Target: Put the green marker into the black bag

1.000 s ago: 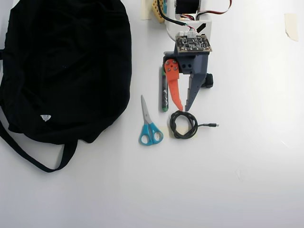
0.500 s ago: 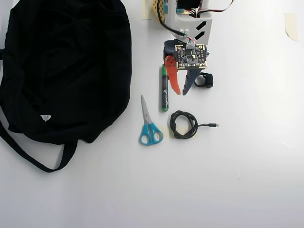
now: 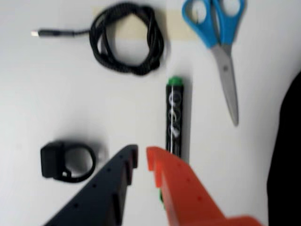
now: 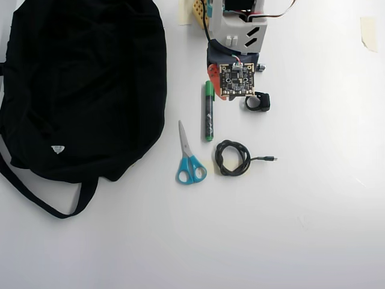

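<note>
- Right now, wrist view bottom centre: gripper (image 3: pixel 141 157), one dark finger and one orange, tips nearly together with a thin gap, nothing between them, so effectively closed and empty.
- Just beyond the orange finger: green marker (image 3: pixel 174 125) flat on the white table (image 3: pixel 56 94), running bottom to top of frame, green end at the far tip, near end hidden behind the orange finger.
- Overhead view: marker (image 4: pixel 208 114) sits centre frame, green cap toward the top, just left of the gripper body; gripper tips are hidden under the wrist board there.
- Handling guess: light, rigid, smooth round barrel, likely to roll or slip; best taken across the middle of the dark barrel, with the jaws square to its length.
- Arm pose: folded back toward its base at the top centre of the overhead view, wrist pointing down at the table and offset to the marker's right; jaws would need to open and shift over it.
- Lower left in wrist view: small black ring clip (image 3: pixel 66 161), apart from the fingers.
- Farther up: coiled black cable (image 3: pixel 128 40) upper centre, blue scissors (image 3: pixel 221 42) upper right.
- Black bag (image 4: pixel 84 84) fills the upper left of the overhead view, well apart from the marker; only a dark edge shows at the right of the wrist view.
- Marker not yet grasped; task barely started.
</note>
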Available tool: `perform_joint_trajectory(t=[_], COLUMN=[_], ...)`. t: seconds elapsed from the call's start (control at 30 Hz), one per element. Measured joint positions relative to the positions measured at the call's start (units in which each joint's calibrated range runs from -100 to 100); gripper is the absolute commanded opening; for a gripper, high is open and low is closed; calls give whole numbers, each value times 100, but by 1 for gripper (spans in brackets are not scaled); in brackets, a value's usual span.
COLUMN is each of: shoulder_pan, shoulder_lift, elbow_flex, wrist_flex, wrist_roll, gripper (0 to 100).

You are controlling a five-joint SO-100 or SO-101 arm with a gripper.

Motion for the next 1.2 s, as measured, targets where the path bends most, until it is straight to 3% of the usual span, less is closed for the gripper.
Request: perform_joint_trajectory(t=[1.2], shoulder_pan=[0], shoulder_lift=[0], elbow_flex=[-16], wrist_flex=[404], wrist_roll=[-151], gripper=[2])
